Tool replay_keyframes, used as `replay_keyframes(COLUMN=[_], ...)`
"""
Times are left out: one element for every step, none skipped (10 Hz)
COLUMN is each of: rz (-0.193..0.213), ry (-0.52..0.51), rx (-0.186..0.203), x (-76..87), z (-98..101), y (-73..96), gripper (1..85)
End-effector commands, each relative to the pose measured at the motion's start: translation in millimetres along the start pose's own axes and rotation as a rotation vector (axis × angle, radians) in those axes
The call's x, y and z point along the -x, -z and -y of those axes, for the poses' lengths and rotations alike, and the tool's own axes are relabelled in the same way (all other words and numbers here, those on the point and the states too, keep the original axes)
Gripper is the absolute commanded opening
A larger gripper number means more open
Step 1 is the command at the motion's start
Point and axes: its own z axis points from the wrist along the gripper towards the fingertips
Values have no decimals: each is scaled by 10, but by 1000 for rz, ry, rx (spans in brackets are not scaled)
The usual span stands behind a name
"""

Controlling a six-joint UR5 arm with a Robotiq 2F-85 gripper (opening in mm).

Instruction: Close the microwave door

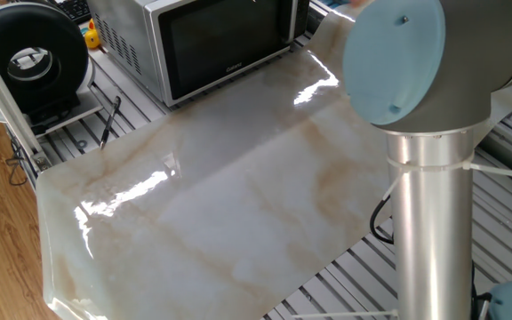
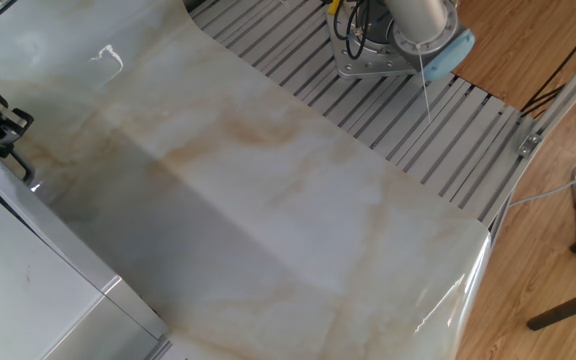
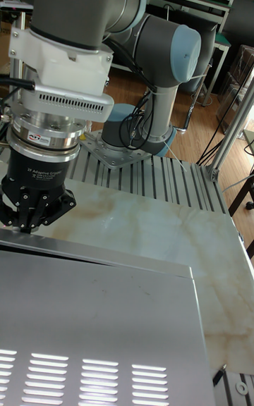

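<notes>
Jaws' opening hidden (cannot tell), gripper (image 3: pixel 32 217) at microwave (image 3: pixel 99 321) top edge, microwave door (image 1: pixel 229 40) shut.

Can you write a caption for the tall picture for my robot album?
Robot gripper hangs just behind the silver microwave, right at its top edge, on a marble table.

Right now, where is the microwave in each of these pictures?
One fixed view: the microwave stands top centre, dark door closed and facing us.
The other fixed view: only its silver top shows, lower left.
Tall fixed view: its vented top fills the bottom.
Shared landmark: the marble sheet.
</notes>
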Motion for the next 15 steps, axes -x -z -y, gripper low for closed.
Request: replay_keyframes(rz=[11,13,16,19,20,14,17,23,24,25,27,27,29,31,31], ry=[12,15,31,42,46,52,60,62,63,64,67,68,69,69,69], rx=[13,15,9,4,6,-4,-5,2,5,7,11,12,13,12,12], x=[19,25,32,40,46,46,54,74,85,88,93,98,105,109,116], z=[-27,-34,-18,-7,-21,-12,-5,-26,-39,-43,-55,-62,-65,-64,-67], y=[14,15,15,15,17,26,26,27,31,31,32,34,35,35,39], gripper=[13,13,13,13,13,13,13,13,13,13,13,13,13,13,13])
